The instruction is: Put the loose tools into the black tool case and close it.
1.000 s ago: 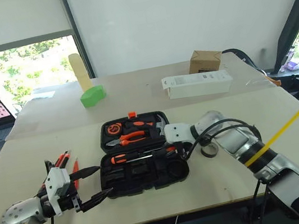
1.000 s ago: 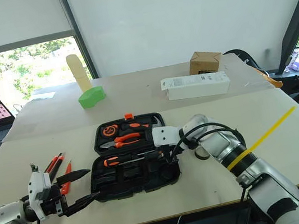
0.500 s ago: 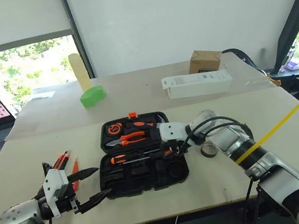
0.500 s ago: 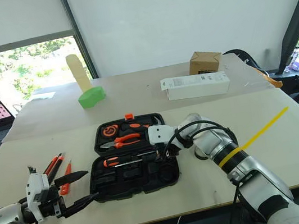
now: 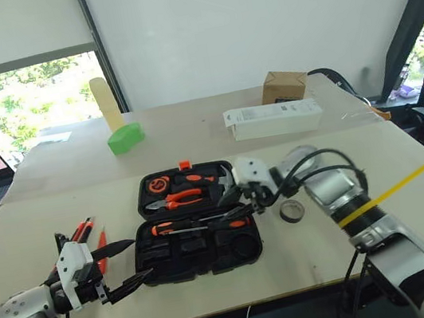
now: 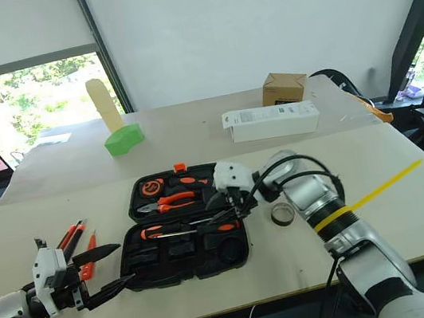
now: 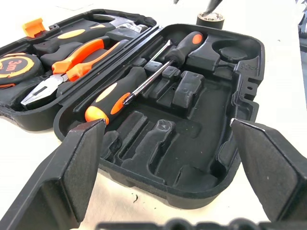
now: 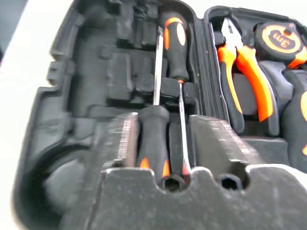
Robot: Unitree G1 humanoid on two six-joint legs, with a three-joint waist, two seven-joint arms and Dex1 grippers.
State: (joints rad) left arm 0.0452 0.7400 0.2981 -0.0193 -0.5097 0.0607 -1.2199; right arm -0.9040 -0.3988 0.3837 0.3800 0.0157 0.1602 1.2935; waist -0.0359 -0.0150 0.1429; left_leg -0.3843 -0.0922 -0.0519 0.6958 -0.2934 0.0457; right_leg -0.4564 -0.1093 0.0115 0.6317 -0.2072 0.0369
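Right claw (image 5: 239, 205) hovers over open tool case (image 5: 197, 246).

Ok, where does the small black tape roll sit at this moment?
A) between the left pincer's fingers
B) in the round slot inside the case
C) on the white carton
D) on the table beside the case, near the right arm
D: the black tape roll lies on the table just off the open black tool case.
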